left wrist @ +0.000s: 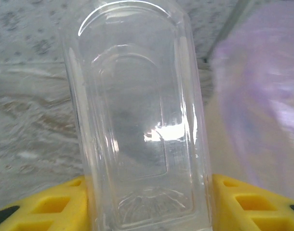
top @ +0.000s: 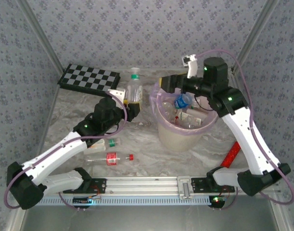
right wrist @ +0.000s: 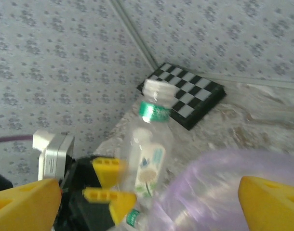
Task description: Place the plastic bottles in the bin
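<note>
Top external first: how much is done?

Several bottles lie inside the bin [top: 168, 130], which stands right of the table's [top: 152, 161] middle. A blue-labelled bottle [top: 182, 101] is highest, just under the right gripper [top: 168, 85]. I'd judge the job well past half. Not yet in: a green-capped bottle [top: 112, 142] and a red-labelled bottle [top: 113, 158] lying toward the table's near edge, left of centre. There is also the upright clear bottle [top: 134, 86] at the left gripper [top: 131, 109], just left of the bin.

Does the left wrist view settle that grip?

Yes. Its yellow fingers [left wrist: 55, 207] sit against both sides of the clear bottle, partly closed around the body. The bin's pink bag [left wrist: 262, 96] is close on the right. Whether the base is off the table I can't tell.

And the right wrist view?

Its own yellow fingers [right wrist: 24, 202] are spread wide with nothing between them, over the bag. It adds what the left wrist view lacks: the clear bottle's white cap, green band and label, with the left gripper clamped low on it. The chequered board [right wrist: 185, 94] is in the table's far-left corner.

What does only the overhead give?

The count. It shows the two bottles lying loose and the pile inside the bin.
</note>
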{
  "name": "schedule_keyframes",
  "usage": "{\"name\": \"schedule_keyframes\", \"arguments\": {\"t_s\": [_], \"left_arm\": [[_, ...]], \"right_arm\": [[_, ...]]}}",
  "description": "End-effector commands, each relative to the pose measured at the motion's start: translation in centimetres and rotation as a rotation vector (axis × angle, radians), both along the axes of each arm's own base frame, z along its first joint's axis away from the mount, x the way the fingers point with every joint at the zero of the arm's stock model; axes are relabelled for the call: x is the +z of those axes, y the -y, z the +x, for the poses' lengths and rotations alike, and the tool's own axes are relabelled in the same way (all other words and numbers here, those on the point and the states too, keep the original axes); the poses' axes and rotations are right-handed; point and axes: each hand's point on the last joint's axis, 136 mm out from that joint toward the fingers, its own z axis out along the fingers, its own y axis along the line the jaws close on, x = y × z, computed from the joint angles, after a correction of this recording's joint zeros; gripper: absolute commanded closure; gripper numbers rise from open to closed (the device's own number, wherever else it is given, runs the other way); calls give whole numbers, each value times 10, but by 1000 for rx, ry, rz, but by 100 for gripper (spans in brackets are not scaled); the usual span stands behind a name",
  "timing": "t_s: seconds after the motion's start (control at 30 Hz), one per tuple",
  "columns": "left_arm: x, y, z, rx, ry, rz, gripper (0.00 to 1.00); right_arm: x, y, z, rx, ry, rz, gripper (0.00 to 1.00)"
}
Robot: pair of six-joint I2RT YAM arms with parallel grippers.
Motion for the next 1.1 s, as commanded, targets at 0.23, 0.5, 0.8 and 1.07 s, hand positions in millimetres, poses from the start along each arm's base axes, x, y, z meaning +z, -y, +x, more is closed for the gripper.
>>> {"name": "schedule_keyframes", "arguments": {"t_s": [0.23, 0.5, 0.8, 1.07], "left_arm": [[29, 36, -36, -253, 179, -21, 80], [35, 38, -37, -260, 197, -32, 79], [41, 34, -37, -245, 207, -19, 73], [41, 13, -25, -99, 171, -14, 1]], "right_arm": [[1, -49, 22, 110, -17, -1, 2], [-20, -65, 36, 145, -58, -12, 28], [-11, -64, 40, 137, -43, -7, 63], [76, -25, 25, 70, 172, 50, 74]]}}
